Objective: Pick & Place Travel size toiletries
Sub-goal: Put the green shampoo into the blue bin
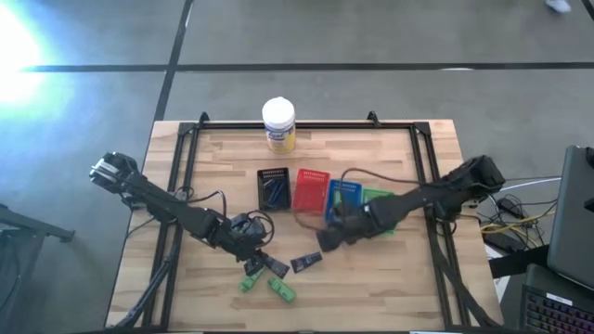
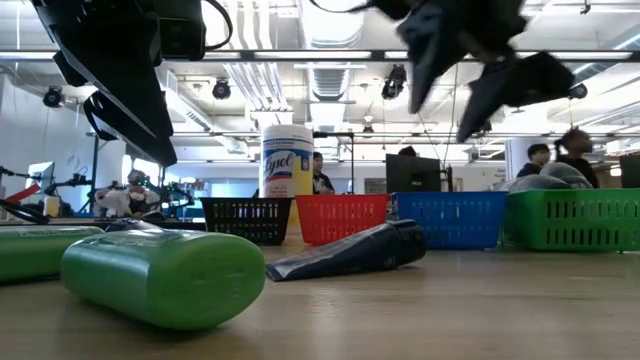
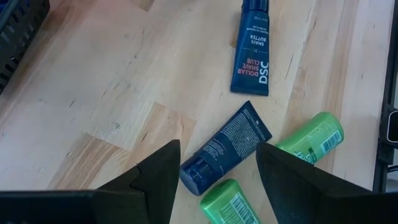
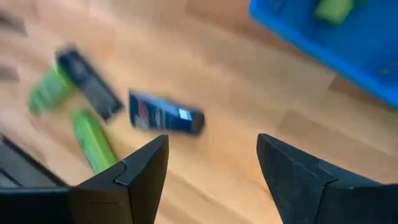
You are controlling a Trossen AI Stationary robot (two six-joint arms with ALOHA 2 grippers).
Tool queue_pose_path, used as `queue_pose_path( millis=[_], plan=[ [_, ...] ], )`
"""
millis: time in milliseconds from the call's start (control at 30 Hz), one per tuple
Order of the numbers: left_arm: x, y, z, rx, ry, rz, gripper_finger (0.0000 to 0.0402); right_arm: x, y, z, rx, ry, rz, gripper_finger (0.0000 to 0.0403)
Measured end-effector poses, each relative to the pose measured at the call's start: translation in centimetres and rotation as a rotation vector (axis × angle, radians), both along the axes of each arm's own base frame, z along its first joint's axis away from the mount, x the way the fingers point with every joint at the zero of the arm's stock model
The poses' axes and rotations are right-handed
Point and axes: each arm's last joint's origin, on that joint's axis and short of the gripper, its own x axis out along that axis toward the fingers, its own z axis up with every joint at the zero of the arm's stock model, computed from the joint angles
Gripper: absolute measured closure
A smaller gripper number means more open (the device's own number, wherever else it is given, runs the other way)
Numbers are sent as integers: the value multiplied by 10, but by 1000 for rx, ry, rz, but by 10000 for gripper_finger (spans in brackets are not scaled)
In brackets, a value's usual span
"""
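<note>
Four toiletries lie flat on the table near its front edge. Two are bright green tubes (image 1: 251,276) (image 1: 283,289) and two are dark navy packets (image 1: 276,264) (image 1: 306,263). My left gripper (image 1: 249,237) hovers open just above them. In its wrist view the left gripper (image 3: 217,165) has one navy packet (image 3: 225,148) showing between its fingers, untouched, with the second navy packet (image 3: 252,46) farther off. My right gripper (image 1: 329,237) is open and raised beside the blue tray. Its wrist view has the right gripper (image 4: 211,155) looking down at a navy packet (image 4: 165,118).
Four small trays stand in a row mid-table: black (image 1: 274,187), red (image 1: 312,190), blue (image 1: 342,197), green (image 1: 376,199). The blue tray (image 4: 298,31) holds a green item (image 4: 333,9). A white-capped yellow jar (image 1: 278,125) stands at the far edge. Black rails run along the table's sides.
</note>
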Motion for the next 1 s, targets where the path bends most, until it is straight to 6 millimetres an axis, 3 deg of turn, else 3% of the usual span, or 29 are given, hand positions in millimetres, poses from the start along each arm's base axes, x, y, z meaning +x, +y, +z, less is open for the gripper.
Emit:
queue_pose_path(
  millis=[267, 533, 700, 900, 1000],
  plan=[
    [3, -1, 2, -22, -43, 37, 186, -17, 50, 10, -81, -64, 197, 180],
    [15, -8, 17, -179, -224, 96, 186, -32, 75, 9, -157, -92, 284, 176],
    [5, -27, 18, -259, -173, 89, 186, -40, 90, 11, -191, -107, 410, 166],
    [-23, -44, 12, -231, 61, 278, 186, -50, 103, 11, -210, -115, 499, 155],
    [-31, -55, 13, -273, 85, 303, 186, -52, 105, 10, -224, -115, 530, 151]
  ],
)
